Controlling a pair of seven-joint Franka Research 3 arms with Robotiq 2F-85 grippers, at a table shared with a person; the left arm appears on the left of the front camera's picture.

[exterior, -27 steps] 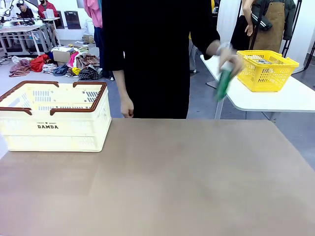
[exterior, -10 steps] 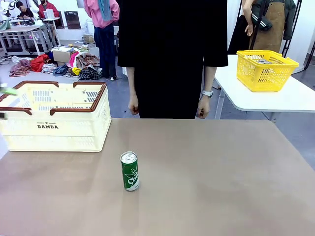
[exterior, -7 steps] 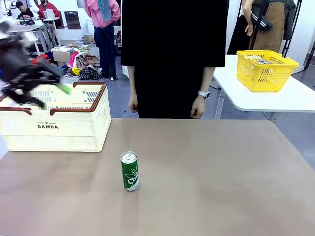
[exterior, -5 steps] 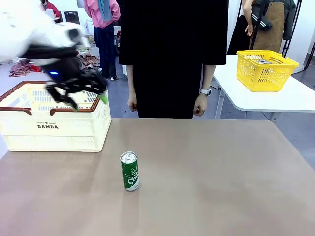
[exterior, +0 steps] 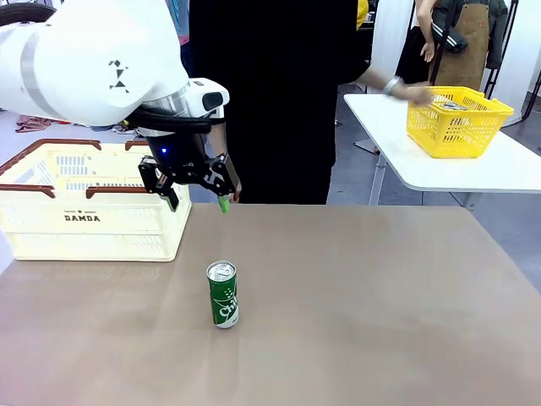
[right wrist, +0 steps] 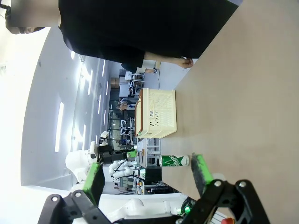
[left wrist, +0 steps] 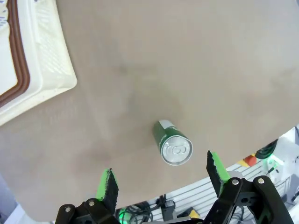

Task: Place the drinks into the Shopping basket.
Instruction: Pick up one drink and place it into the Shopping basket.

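With the left jaws spread wide and empty above the upright green can (exterior: pixel 223 295), which stands on the surface (exterior: pixel 363 304) near the Shopping basket (exterior: pixel 93 222), I'd worry an off-centre descent clips its rim and topples it.

Brown matte tabletop (exterior: pixel 355 321) fills the foreground. A person in a black top (exterior: pixel 270 101) stands at its far edge. Far right is a separate white side table (exterior: pixel 473 173), set apart from the brown one. A yellow mesh basket (exterior: pixel 461 127) sits upright on it, near its front edge. There's something small inside the basket, too blurred to identify.
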